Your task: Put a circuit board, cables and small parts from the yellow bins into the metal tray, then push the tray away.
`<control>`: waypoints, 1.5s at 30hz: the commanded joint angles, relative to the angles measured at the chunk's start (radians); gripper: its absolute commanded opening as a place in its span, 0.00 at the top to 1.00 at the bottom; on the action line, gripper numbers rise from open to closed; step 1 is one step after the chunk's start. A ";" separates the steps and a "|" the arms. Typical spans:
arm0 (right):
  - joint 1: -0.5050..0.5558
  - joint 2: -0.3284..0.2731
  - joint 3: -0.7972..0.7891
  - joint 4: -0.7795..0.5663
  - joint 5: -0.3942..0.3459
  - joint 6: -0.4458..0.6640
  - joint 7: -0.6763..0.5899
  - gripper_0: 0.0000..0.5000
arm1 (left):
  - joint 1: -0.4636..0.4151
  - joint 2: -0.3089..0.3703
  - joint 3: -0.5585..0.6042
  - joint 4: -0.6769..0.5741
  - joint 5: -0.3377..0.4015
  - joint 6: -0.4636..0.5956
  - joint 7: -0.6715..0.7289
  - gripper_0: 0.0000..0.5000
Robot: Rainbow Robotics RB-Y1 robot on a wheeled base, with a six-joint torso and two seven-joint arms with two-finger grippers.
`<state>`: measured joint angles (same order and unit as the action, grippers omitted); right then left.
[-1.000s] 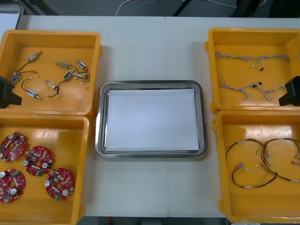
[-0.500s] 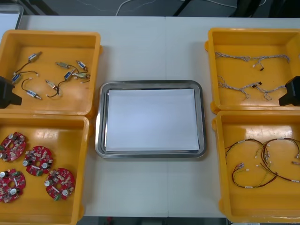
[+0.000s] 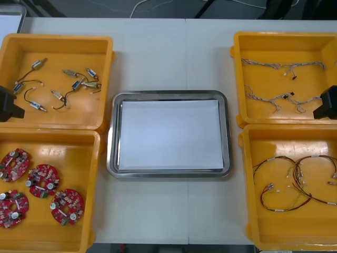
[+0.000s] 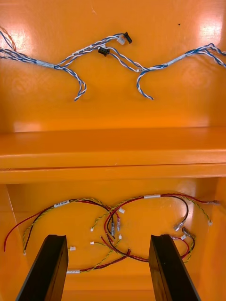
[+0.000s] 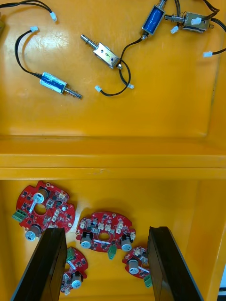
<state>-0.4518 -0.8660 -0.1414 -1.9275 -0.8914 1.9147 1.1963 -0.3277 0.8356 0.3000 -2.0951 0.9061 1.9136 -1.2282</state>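
Your left gripper (image 5: 106, 235) is hanging at the tray's 9 o'clock, near the wall between the two left yellow bins (image 3: 58, 38). Its black fingers (image 5: 49, 268) are standing wide apart with nothing between them. Your right gripper (image 4: 107, 240) is hanging at 3 o'clock over the right-hand bins, likewise wide and empty. The metal tray (image 3: 112, 138) is sitting mid-table, white inside and holding nothing, so all the loading is waiting to be done.

Four circuit boards (image 3: 43, 181) are lying flat and close together in the bin at the tray's 8 o'clock. They are looking stiff and light but delicate on top. I would be taking one by its rim, where the edge is standing free of its neighbours, rather than pinching across the components.

The small metal parts (image 5: 104, 54) at 10 o'clock are trailing thin black leads. Their bodies are looking hard and probably slippery, so closing squarely across a body is likely safer than snatching a lead.

The blue and white cables (image 4: 56, 66) at 2 o'clock and the red and yellow cables (image 4: 150, 196) at 4 o'clock are looking limp, and the latter are crossing one another. Gripping mid-length, where a strand is lying alone, should be keeping a second cable from coming along.
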 commanded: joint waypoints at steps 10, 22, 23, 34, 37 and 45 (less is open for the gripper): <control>0.005 -0.011 0.010 -0.019 0.008 0.005 -0.004 0.00 | 0.018 0.045 0.030 -0.026 0.000 0.006 0.036 0.00; 0.047 -0.022 0.020 -0.010 -0.004 0.005 0.005 0.00 | 0.035 0.010 0.025 -0.028 0.002 0.006 0.036 0.00; 0.048 -0.024 0.020 -0.010 -0.006 0.005 0.006 0.00 | 0.033 0.010 0.025 -0.026 0.002 0.006 0.036 0.00; 0.122 -0.057 -0.010 -0.010 -0.008 0.005 0.290 0.00 | 0.058 0.026 0.030 -0.057 0.028 0.006 0.041 0.00; 0.159 -0.061 -0.043 -0.010 -0.011 0.005 0.394 0.00 | 0.101 0.026 0.053 -0.102 0.030 0.006 0.036 0.00; 0.232 -0.062 -0.099 -0.010 -0.015 0.005 0.648 0.00 | 0.274 0.026 0.103 -0.230 0.024 0.006 0.012 0.00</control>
<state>-0.2595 -0.8823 -0.1896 -1.9270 -0.8961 1.9161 1.7832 -0.1445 0.8344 0.3545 -2.2635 0.9254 1.9136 -1.2282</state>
